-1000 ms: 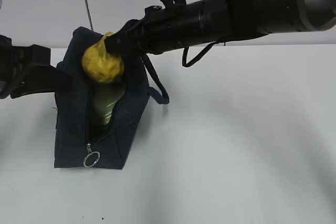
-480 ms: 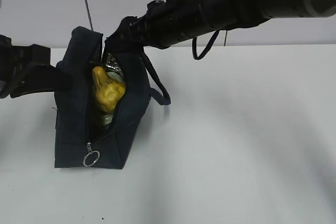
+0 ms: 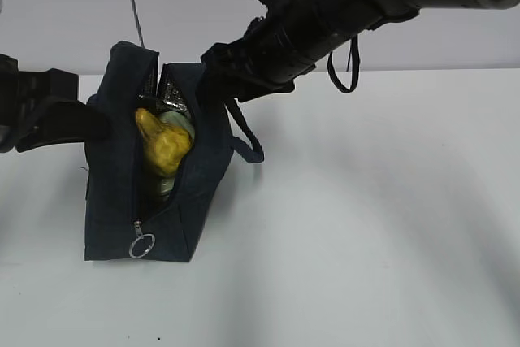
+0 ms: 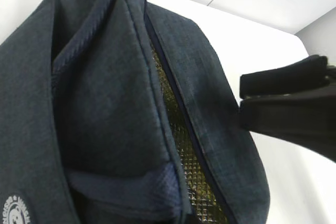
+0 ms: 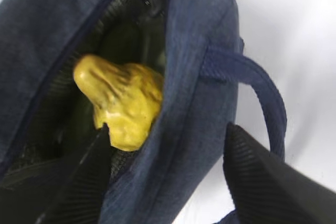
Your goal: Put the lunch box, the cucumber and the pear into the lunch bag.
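- We see the lumpy yellow pear with brownish blotches (image 3: 164, 145) lying in the unzipped mouth of the dark navy fabric lunch bag (image 3: 114, 201), on top of the pale green cucumber showing just behind it; the lunch box is not visible to us.
- The right end effector (image 5: 168, 177) hangs spread, one finger inside the opening beside the pear, the other outside the bag wall near the navy loop handle (image 5: 262, 98).
- Our worry: a sideways exit could snag wall or handle and drag the bag across the white table (image 3: 366, 225).
- The left end effector (image 4: 286, 111), pressed together, sits beside the bag; whether it pinches fabric we cannot tell.
- The pear rides high and might roll out.
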### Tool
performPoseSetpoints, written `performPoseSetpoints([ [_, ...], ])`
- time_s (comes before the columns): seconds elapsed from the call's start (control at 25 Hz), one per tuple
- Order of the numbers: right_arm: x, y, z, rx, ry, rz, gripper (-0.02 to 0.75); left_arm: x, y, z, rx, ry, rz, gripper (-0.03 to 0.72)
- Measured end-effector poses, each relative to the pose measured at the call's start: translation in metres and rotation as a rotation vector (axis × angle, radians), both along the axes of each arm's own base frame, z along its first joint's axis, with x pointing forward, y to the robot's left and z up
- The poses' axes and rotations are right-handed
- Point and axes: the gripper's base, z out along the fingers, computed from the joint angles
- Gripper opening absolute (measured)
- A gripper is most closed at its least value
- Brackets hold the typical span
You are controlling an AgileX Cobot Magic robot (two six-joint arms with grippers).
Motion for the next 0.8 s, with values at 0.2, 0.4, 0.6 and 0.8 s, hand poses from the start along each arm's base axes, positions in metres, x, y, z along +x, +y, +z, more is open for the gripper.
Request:
performPoseSetpoints([
  [0.2,0.006,0.003,-0.024,-0.011,0.075,-0.029,0.515,0.0,0.0,0.0,0.001,-0.001,0.001,-0.015],
  [0.4,0.009,0.004,-0.035,-0.021,0.101,-0.028,0.356,0.0,0.0,0.0,0.001,-0.001,0.002,-0.015],
  [0.6,0.011,0.006,-0.028,-0.018,0.088,-0.019,0.029,0.0,0.0,0.0,0.001,-0.002,0.003,-0.015],
  [0.8,0.013,0.005,-0.017,-0.075,0.058,0.035,0.006,0.001,0.0,0.001,-0.009,-0.002,0.008,-0.015],
])
